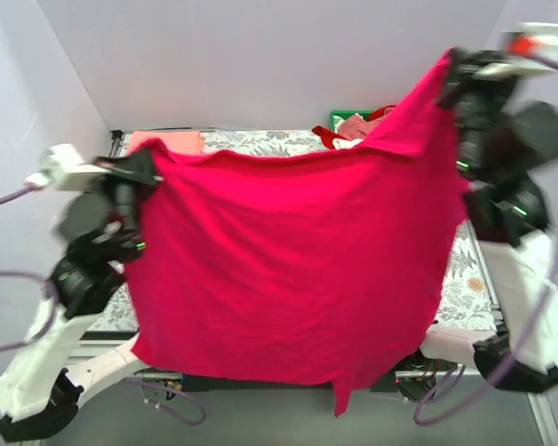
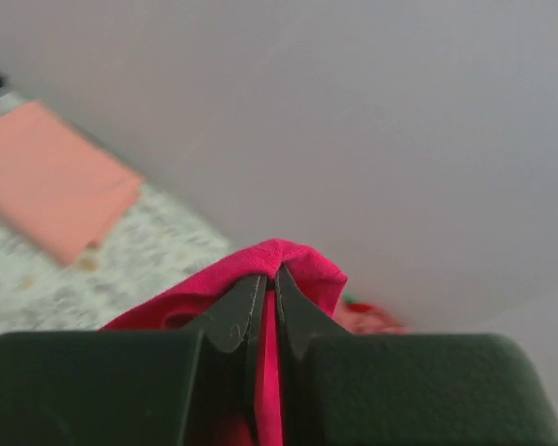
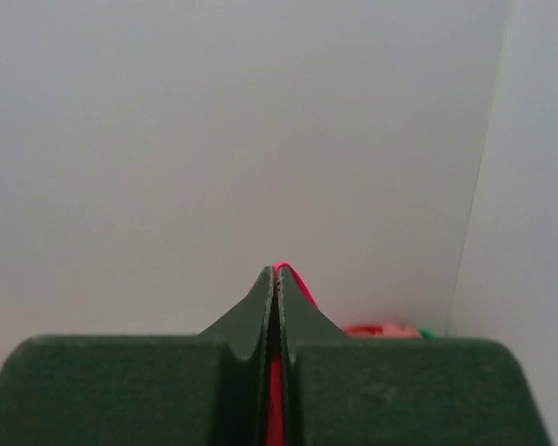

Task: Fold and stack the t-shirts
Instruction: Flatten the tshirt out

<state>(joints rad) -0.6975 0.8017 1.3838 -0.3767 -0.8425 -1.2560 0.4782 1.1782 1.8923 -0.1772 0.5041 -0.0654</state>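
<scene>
A large crimson-red t-shirt hangs spread in the air between both arms, covering most of the table. My left gripper is shut on its upper left edge; red cloth is pinched between the jaws. My right gripper is shut on its upper right corner, held higher; a sliver of red cloth shows at the tips. A folded salmon-pink t-shirt lies at the far left of the table, also in the left wrist view. More red, pink and white shirts are piled at the back.
The green plastic bin holds the shirt pile at the back right. The table has a floral cloth. Pale walls close in at the back and both sides. Cables hang by both arm bases.
</scene>
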